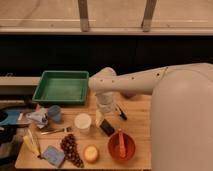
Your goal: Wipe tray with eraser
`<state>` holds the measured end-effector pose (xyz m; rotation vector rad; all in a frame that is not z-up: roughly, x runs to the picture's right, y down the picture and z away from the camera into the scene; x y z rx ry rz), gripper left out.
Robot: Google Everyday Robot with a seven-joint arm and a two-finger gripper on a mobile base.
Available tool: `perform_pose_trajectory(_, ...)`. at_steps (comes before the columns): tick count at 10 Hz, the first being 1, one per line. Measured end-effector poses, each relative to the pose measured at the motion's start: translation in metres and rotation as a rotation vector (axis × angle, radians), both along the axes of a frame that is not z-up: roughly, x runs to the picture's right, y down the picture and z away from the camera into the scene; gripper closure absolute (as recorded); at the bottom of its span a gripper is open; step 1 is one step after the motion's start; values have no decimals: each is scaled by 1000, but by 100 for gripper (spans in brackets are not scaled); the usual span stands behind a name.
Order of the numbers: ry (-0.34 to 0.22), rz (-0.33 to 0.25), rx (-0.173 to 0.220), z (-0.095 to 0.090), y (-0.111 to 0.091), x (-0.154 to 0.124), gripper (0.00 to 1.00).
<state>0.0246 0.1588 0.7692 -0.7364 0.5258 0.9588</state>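
1. Tray [60,87]: green, up-left of the hand, unwiped.
2. White cup [82,121]: just left of the hand, crowding it.
3. Hand [102,114]: hangs above the table [140,107]; it is open.
4. Eraser [107,128]: lies just below-right of the hand; best gripped squarely, then lifted over the tray's raised rim.
5. Red bowl [121,146]: lower right of the hand, near the eraser; the freest room is probably upward.

Clutter across the wooden worktop [142,125]
A white cup [82,121] stands just left of the hand [102,118], with a black-handled utensil [120,112] to its right. A red bowl [121,147] sits front right, dark grapes [71,149] and a blue sponge [53,155] front left, and a blue cup [55,113] further back.
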Motion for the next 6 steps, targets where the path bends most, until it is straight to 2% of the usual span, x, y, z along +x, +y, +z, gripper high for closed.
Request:
perform_pose_trajectory(2, -9, 3, -9, 2, 1, -2, 20)
perform_pose_trajectory(6, -55, 19, -76, 21, 28, -14, 20)
